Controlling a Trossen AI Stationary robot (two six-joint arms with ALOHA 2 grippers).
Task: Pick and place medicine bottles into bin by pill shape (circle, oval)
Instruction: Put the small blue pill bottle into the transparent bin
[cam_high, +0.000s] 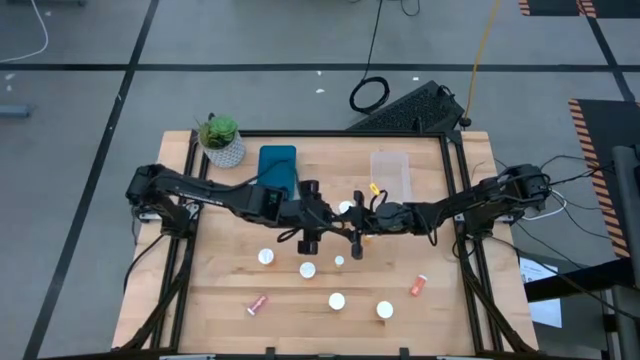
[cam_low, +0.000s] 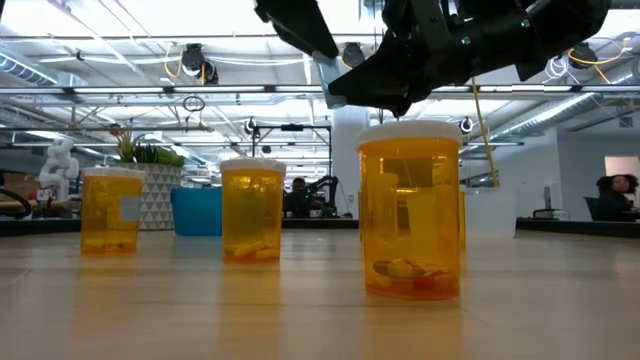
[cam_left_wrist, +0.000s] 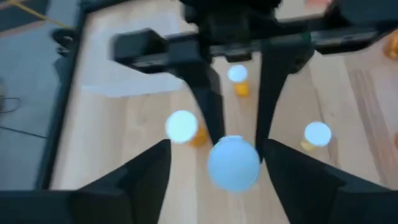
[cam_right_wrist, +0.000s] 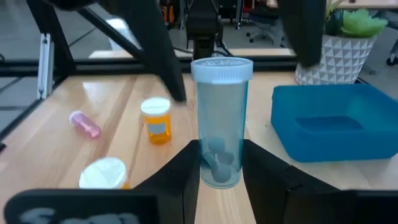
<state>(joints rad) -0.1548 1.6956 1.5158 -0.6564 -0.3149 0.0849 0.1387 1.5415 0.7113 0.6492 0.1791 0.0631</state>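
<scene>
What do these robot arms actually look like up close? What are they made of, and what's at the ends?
Both are dark, nearly black jointed arms built of slim segments. The left arm and right arm each trail black cables near their bases. Each ends in two flat, tapering black fingers mounted on a crossbar. No markings are readable.

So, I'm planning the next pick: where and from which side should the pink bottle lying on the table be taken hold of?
Probably mid-body, from straight above. The pink bottle lies on its side, slanted, with bare table on both sides, so fingers can close across its slim width, turned to match the slant.
</scene>
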